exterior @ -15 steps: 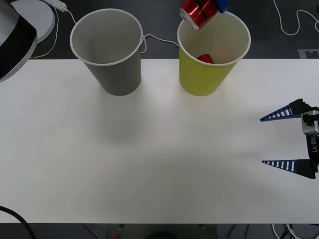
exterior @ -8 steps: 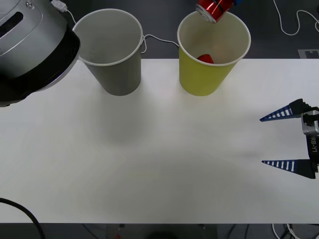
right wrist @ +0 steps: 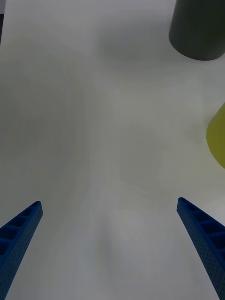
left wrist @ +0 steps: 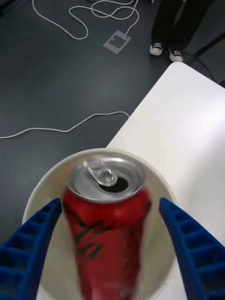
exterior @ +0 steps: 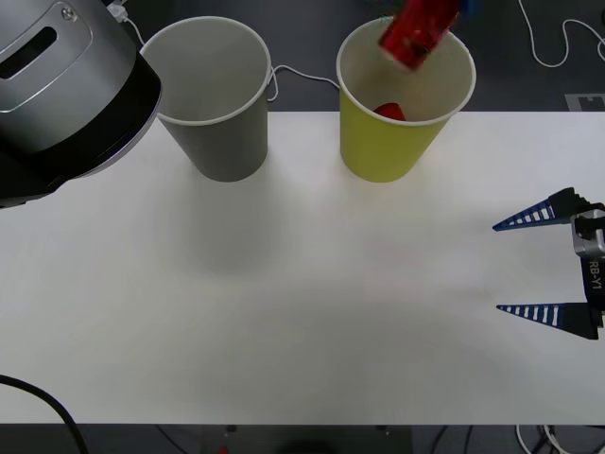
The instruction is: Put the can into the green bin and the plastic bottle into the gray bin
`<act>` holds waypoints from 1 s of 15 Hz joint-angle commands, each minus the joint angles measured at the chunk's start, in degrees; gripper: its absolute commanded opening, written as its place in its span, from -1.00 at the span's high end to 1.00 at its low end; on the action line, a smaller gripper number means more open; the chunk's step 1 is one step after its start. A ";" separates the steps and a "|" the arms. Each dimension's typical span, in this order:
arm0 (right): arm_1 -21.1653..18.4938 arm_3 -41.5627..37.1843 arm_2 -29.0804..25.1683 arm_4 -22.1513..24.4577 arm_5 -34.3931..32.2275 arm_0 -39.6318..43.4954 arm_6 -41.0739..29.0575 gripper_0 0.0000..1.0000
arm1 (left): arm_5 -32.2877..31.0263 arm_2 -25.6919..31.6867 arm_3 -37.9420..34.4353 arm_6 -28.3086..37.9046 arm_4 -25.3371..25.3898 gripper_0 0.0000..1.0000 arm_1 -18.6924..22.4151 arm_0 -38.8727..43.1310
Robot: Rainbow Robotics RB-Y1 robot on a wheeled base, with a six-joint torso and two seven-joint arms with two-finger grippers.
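Looking down, you see the can (left wrist: pixel 107 220) blurred above the green bin's (exterior: pixel 392 151) mouth, between the left end effector's (left wrist: pixel 110 243) spread, non-touching fingers. Your right end effector (exterior: pixel 550 268) rests open over the table (exterior: pixel 302 312); the gray bin (exterior: pixel 213 113) stands alongside.

We see white table (exterior: pixel 302 312) filling most of front view, plain and evenly lit, soft shadows near far edge. Beyond it we see dark grey floor (exterior: pixel 529 85). White cables (exterior: pixel 553 43) loop across floor at far right; another cable (left wrist: pixel 70 21) coils on floor in left wrist view. We note pale square marker (left wrist: pixel 116 41) on floor.
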 commanded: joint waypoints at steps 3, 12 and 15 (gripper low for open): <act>0.00 0.00 0.00 0.00 0.00 0.00 0.00 -1.00 | -5.53 2.97 -0.05 -6.59 3.36 -1.00 1.94 0.25; 0.00 0.00 0.00 0.00 0.00 0.00 0.00 -1.00 | -15.81 10.79 -25.62 -12.56 9.69 -1.00 19.43 14.84; 0.00 0.00 0.00 0.00 0.00 0.00 0.00 -1.00 | -21.00 21.51 -36.70 -14.15 5.56 -1.00 24.17 25.74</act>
